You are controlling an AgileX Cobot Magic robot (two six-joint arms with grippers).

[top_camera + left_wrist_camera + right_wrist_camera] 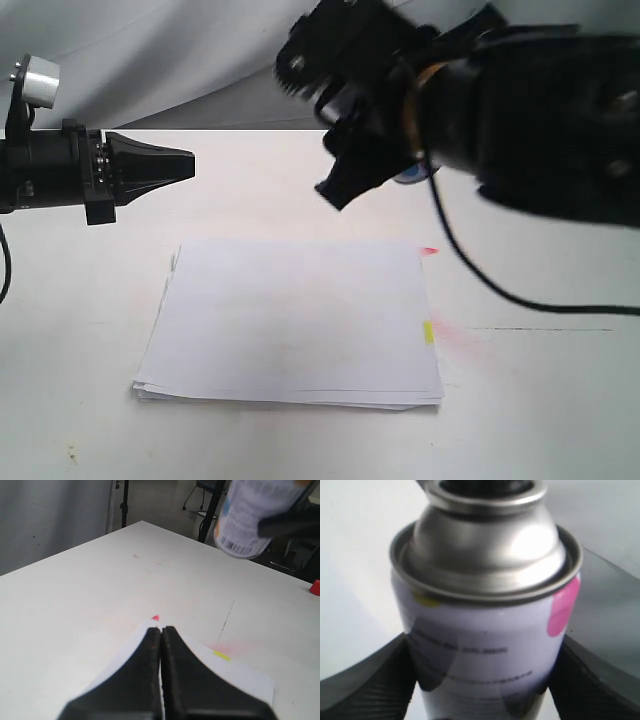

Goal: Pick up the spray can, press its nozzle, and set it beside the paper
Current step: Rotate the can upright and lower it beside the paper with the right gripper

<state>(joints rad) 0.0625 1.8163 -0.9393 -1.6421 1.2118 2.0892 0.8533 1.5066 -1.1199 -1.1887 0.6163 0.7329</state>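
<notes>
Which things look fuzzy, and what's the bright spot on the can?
Exterior view: the right gripper and its arm are smeared and fuzzy, while the paper is sharp. Right wrist view: the bright spot is light glaring off the silver dome of the spray can. Left wrist view: the can is blurry too.

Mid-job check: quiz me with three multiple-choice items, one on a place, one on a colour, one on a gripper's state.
1. Where is the spray can? A on the paper; B held off the table by the right gripper; C lying left of the paper.
2. The mark on the paper's edge is: A yellow; B green; C blue.
3. The left gripper is: A wide open; B shut, empty; C shut on the can.
Answers: 1 B, its fingers flank the can; 2 A, plainly yellow; 3 B, jaws meet with nothing between.
</notes>
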